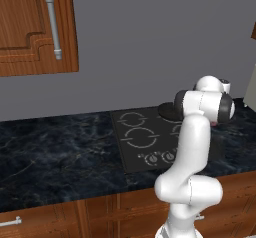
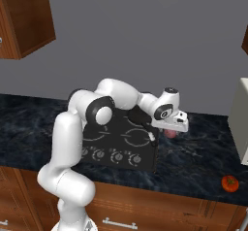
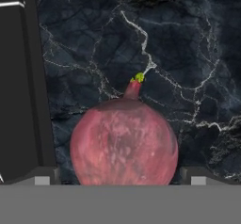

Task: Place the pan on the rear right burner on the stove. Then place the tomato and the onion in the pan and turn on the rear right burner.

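The pinkish-purple onion (image 3: 124, 140) lies on the dark marble counter just right of the stove (image 2: 121, 140). My gripper (image 2: 172, 127) hangs directly over it, open, with one fingertip (image 3: 44, 178) on each side of the onion and no contact visible. The black pan (image 1: 169, 111) sits at the stove's rear right, partly hidden by my arm; its handle ends in a pale tip (image 2: 152, 138). The rear right burner is hidden beneath it. The orange-red tomato (image 2: 230, 183) rests far right, near the counter's front edge.
A row of knobs (image 2: 111, 156) runs along the stove's front. A pale appliance (image 2: 240, 123) stands at the right end of the counter. A wooden wall cabinet (image 1: 35, 27) hangs upper left. Dark counter (image 1: 55, 152) stretches left of the stove.
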Robot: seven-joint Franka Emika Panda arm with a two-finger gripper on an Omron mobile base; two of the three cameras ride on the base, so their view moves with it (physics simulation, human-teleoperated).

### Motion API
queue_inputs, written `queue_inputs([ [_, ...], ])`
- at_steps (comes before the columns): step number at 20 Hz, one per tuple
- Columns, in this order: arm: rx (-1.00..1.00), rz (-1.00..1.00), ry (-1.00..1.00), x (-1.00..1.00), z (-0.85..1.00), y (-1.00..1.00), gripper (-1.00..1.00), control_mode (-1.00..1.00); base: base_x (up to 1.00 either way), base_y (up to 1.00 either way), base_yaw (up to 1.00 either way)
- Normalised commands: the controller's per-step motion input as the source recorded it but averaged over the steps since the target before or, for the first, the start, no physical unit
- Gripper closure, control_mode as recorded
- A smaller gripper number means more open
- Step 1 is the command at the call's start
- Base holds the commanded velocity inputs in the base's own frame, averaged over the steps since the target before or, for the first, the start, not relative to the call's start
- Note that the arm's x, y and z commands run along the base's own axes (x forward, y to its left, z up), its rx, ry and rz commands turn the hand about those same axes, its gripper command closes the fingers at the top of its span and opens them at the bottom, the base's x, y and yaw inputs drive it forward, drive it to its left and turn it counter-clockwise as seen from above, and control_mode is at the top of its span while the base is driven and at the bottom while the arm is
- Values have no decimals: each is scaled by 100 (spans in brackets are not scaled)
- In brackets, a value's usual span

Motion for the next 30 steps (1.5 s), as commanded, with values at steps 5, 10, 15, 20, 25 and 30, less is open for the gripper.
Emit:
queue_inputs([
  [5,0,0,0,0,0,0,-100,-100,0,0,0],
  [10,0,0,0,0,0,0,100,-100,0,0,0],
  [15,0,0,0,0,0,0,100,-100,0,0,0],
  [20,0,0,-2,-11,2,0,100,-100,0,0,0],
  [25,0,0,-16,-33,54,0,100,-100,0,0,0],
  [30,0,0,-15,-33,59,0,100,-100,0,0,0],
])
